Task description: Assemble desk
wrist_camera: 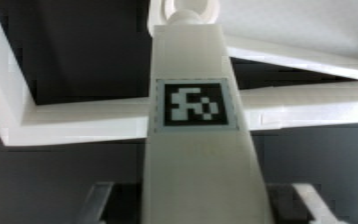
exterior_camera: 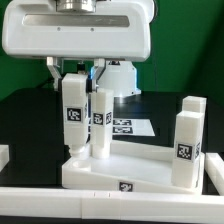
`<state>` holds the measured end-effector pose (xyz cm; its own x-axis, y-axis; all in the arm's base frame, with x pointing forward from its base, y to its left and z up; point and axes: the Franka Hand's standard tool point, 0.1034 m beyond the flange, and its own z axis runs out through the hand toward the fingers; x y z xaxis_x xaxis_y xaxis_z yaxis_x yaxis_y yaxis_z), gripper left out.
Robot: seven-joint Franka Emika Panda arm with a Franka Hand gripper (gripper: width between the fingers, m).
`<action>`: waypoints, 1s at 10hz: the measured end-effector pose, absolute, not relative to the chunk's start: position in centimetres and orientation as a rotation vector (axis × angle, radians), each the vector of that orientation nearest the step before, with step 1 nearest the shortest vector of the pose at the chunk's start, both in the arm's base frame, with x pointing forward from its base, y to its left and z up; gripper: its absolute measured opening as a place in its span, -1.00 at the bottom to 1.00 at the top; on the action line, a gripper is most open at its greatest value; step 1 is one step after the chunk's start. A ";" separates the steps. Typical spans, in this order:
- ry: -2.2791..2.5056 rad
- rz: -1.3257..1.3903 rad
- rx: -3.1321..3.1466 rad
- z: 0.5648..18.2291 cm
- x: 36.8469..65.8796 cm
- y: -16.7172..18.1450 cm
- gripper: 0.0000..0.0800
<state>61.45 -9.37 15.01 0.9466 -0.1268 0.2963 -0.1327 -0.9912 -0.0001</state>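
The gripper [exterior_camera: 74, 72] is closed on an upright white leg [exterior_camera: 73, 115], holding its top; directly beneath stands the tabletop panel [exterior_camera: 115, 172], the leg's foot at its corner.

Even overhead light, soft focus.
White parts are slightly washed out; the wrist view is blurred throughout.

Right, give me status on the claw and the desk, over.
Claw shut on a white leg, held upright over the tabletop corner. Three more legs stand on the tabletop. Nothing visible in the way.
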 end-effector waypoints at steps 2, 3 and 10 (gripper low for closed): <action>-0.215 0.518 3.052 14.8 60.9 -9.7 -0.27; -0.221 0.495 3.061 14.3 59.8 -9.3 -0.27; -0.186 0.495 3.059 13.4 60.3 -8.2 -0.27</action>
